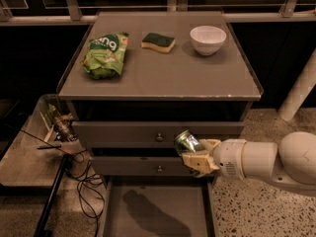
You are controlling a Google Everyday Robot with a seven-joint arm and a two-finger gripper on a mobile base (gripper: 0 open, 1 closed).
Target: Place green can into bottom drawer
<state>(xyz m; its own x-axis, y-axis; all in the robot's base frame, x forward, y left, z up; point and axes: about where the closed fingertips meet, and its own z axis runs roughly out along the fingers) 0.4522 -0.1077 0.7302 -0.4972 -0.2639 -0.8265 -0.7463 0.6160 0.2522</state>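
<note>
Done: gripper (193, 151) at 5 o'clock, fingers (195, 161) clamped on green can (186, 142); bottom drawer (190, 209) open at 6 o'clock
Left: lower it; release inside drawer

A crinkled green snack bag (104, 54) lies near the left edge of the grey cabinet top (163, 80). A green-topped yellow sponge (158, 41) sits at the middle of the back edge, and a white bowl (208, 39) stands near the back right corner. Below are two drawer fronts, each with a small round knob (159, 138). A low side table (19, 164) holds clutter at the left, with dark cables (84, 184) trailing to the speckled floor (247, 214). The gripper (191, 151) hangs before the drawer fronts, right of centre, clamped on the green can (186, 141).
</note>
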